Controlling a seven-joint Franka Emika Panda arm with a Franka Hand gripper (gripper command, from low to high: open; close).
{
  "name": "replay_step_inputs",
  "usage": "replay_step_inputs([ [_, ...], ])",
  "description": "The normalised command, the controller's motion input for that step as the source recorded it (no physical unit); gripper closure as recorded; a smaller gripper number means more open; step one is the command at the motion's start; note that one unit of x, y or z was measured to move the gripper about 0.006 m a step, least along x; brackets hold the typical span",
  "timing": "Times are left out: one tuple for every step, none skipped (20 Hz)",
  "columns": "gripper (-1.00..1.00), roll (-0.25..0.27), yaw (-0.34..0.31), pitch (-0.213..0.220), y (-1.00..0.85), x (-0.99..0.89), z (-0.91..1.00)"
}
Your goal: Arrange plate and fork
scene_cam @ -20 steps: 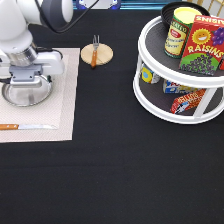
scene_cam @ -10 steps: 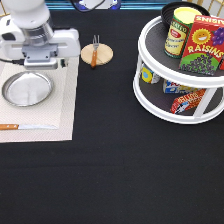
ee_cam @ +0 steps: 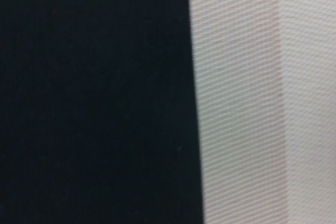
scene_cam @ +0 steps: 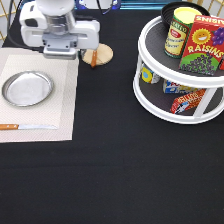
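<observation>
From my remote station, the near half of the black table reads as bare dark cloth. Moving back along the table's left edge, I find a pale woven placemat. A wooden-handled knife lies flat along the mat's near edge, its handle cut off by the exterior view's left border. Beyond it the plate sits flat on the mat's left half, apart from the knife.

Further back, the gripper hangs above the mat's far edge, its white body covering that edge. Its fingers stand open and have hold of nothing. Just beside it, off the mat's far right corner, a round wooden disc rests on the cloth with the fork on it; only part of the brown handle shows, the tines are hidden behind the hand.

At the table's right side stands a white two-tier turntable rack. The upper tier carries a raisins box, a yellow-lidded can and a black bowl partly hidden behind them. The lower tier's packets are hard to make out.

The wrist view shows only the black cloth meeting the placemat's edge.
</observation>
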Motion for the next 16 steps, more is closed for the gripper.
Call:
replay_step_inputs([
  [-1.00,-0.114,0.005,-0.137,0.58,-0.90,-0.12],
  [-1.00,-0.081,0.007,-0.143,0.53,-0.95,-0.14],
  [-1.00,-0.063,0.007,-0.139,0.51,-0.98,-0.12],
  [-1.00,-0.046,0.007,-0.133,0.49,-1.00,-0.09],
  [-1.00,-0.035,0.006,-0.131,0.47,-1.00,-0.09],
  [-1.00,-0.019,0.006,-0.127,0.45,-1.00,-0.11],
  [-1.00,-0.001,0.007,-0.127,0.41,-1.00,-0.14],
  [-1.00,0.000,0.009,-0.140,0.33,-1.00,-0.23],
  [-1.00,0.000,0.009,-0.152,0.28,-1.00,-0.28],
  [-1.00,0.006,0.006,-0.157,0.25,-1.00,-0.31],
  [-1.00,0.009,0.005,-0.170,0.23,-1.00,-0.38],
  [-1.00,0.017,0.005,-0.174,0.21,-1.00,-0.41],
  [-1.00,0.017,0.003,-0.176,0.20,-1.00,-0.42],
  [-1.00,0.021,0.002,-0.183,0.19,-1.00,-0.47],
  [-1.00,0.023,0.001,-0.186,0.17,-1.00,-0.51],
  [-1.00,0.027,0.000,-0.189,0.15,-1.00,-0.54],
])
